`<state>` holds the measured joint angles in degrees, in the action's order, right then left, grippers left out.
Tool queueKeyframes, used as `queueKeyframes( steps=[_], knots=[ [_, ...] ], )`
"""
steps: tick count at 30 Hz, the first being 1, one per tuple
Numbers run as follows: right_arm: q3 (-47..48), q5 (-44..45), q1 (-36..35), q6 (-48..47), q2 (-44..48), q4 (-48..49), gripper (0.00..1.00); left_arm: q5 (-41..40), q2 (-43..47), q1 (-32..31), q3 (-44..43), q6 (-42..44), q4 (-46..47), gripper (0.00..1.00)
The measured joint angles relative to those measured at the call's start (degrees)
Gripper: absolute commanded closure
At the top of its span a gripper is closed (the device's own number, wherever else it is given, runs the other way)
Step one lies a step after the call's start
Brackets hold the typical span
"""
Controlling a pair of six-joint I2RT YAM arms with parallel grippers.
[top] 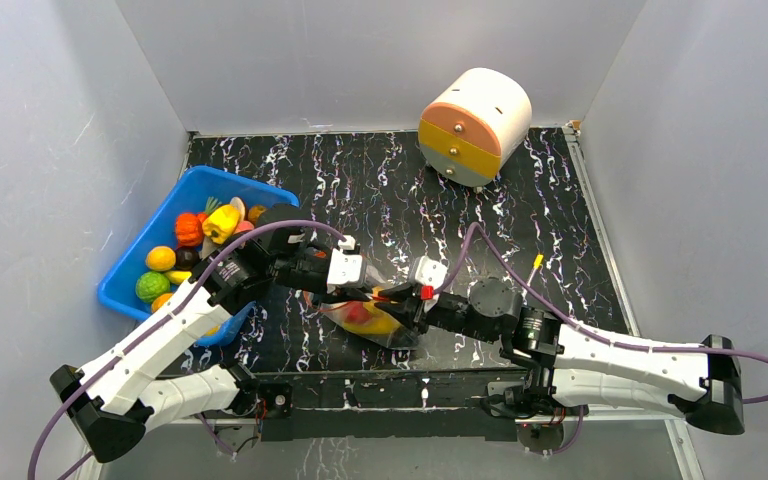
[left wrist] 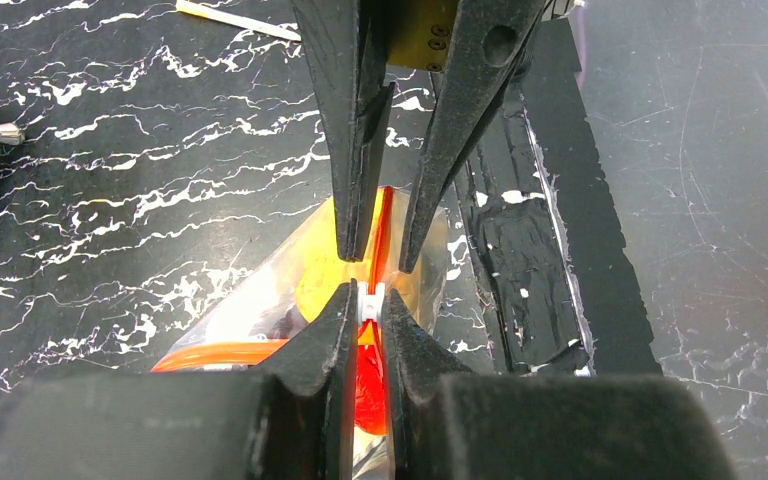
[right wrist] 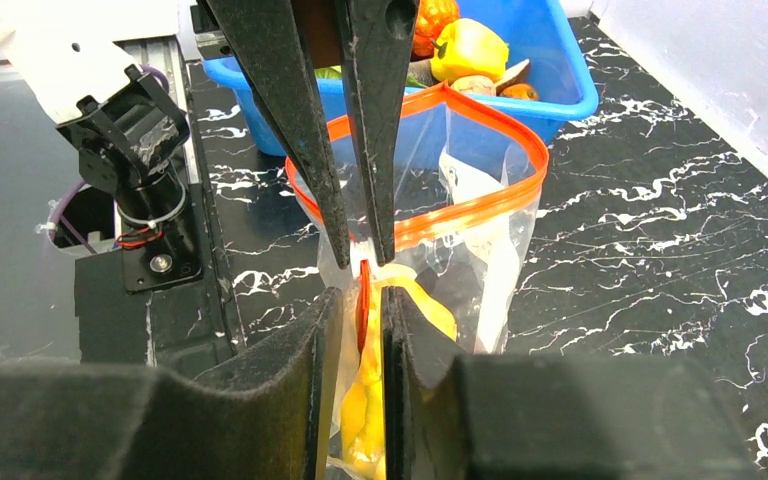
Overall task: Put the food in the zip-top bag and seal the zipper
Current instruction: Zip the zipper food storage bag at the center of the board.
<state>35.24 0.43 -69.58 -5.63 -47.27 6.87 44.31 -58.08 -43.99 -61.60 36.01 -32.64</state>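
Left fingers [left wrist: 315, 345] are closed right down on the zipper [right wrist: 480, 215] at one end of the bag's mouth, with the white slider between the pads. You hold it there, I judge, as an anchor that keeps the strip straight. Your right fingers [right wrist: 415, 350] stand a narrow slot apart astride the same strip, tip to tip with the left pair. Neither wrist view tells you whether the right pads press the strip or only straddle it. That placement suits a run along the zipper away from the anchored end.

Note: the zip-top bag [top: 385, 322] sits between your two arms, toward the near edge of the counter [right wrist: 660, 250]. Beyond the fingers its mouth gapes in a wide loop, so the seal is not made.

Food [right wrist: 425, 312]: yellow and red pieces are inside the bag. More pieces lie in the blue bin [right wrist: 570, 85], just left of the bag, so loading looks partial.

Risk, as judgement: if you close on a slack loop, the strip may pinch crooked.
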Motion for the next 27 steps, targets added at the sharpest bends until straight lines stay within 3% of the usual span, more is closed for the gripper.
queueKeyframes(
  steps=[4, 27],
  knots=[
    [0.1, 0.0, 0.0, -0.1, -0.4, 0.9, 1.0, 0.0, 0.0, 0.0, 0.0, 0.0, 0.0, 1.0],
    [0.8, 11.1, -0.5, 1.1, 4.0, -0.9, 1.0, -3.1, 0.8, 0.0, -2.2, -3.6, 2.3, 1.0]
  ],
)
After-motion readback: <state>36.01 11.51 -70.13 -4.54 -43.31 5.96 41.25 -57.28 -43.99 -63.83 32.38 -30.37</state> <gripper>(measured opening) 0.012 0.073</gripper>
